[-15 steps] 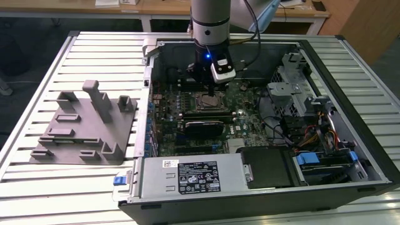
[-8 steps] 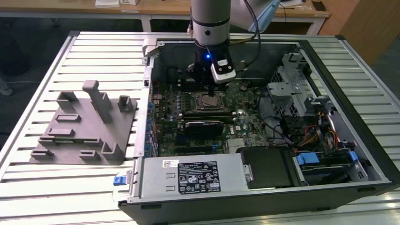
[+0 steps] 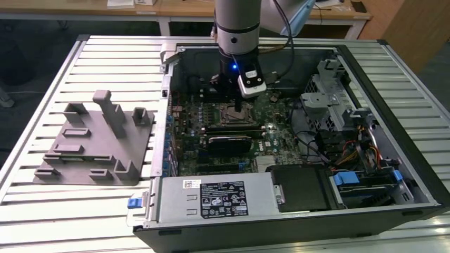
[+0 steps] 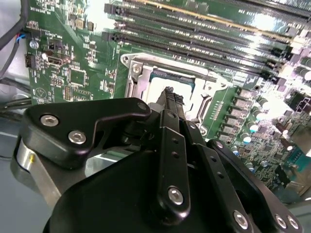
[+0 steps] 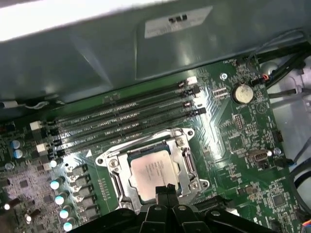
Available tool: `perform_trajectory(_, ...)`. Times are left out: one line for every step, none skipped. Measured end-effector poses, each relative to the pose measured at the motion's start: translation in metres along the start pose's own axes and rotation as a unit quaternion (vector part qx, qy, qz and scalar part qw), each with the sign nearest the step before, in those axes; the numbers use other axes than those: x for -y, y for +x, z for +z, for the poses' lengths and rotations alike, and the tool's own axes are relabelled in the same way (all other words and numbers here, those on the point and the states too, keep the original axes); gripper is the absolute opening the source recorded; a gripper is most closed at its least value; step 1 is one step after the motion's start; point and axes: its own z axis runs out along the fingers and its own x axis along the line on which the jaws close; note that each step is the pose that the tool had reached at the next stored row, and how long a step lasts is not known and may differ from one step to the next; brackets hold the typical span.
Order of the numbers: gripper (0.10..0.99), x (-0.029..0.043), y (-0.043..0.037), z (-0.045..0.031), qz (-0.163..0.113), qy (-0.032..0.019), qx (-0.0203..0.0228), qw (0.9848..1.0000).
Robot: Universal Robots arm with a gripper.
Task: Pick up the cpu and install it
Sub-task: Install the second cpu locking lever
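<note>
The work surface is a table (image 3: 84, 205) of pale ribbed metal slats. Beyond its far edge stands a light wooden desk (image 3: 168, 10) on white legs, with papers lying on it. A wooden panel (image 3: 414, 26) (brown, plain) occupies the exterior view's right corner. The floor (image 3: 28, 58) is dark. Lighting is even.

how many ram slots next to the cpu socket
4. The long slots lie side by side in a row beside the socket, between it and the case wall. The cpu sits in the socket.
</note>
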Motion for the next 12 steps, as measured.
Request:
perform_trajectory(0.106,0.0011,-0.0004,0.0001,0.0,-0.0001,0.0,1.0)
perform_trajectory(0.106,0.0023,-0.0007,0.0001,0.0,-0.0001,0.0,1.0)
perform_trajectory(0.106,0.0035,-0.0011,0.0001,0.0,-0.0001,0.0,1.0)
perform_trajectory(0.106,0.0048,-0.0015,0.0001,0.0,0.0,0.0,1.0)
perform_trajectory(0.106,0.006,-0.0019,0.0001,0.0,-0.0001,0.0,1.0)
perform_trajectory(0.106,0.0073,-0.0023,0.0001,0.0,-0.0001,0.0,1.0)
perform_trajectory(0.106,0.0086,-0.0027,0.0001,0.0,0.0,0.0,1.0)
perform_trajectory(0.106,0.0098,-0.0031,0.0001,0.0,0.0,0.0,1.0)
perform_trajectory(0.106,0.0112,-0.0035,0.0001,0.0,0.0,0.0,1.0)
perform_trajectory(0.106,0.0124,-0.0039,0.0001,0.0,-0.0001,0.0,1.0)
perform_trajectory(0.106,0.0137,-0.0043,0.0001,0.0,-0.0001,0.0,1.0)
perform_trajectory(0.106,0.0148,-0.0046,0.0001,0.0,-0.0001,0.0,1.0)
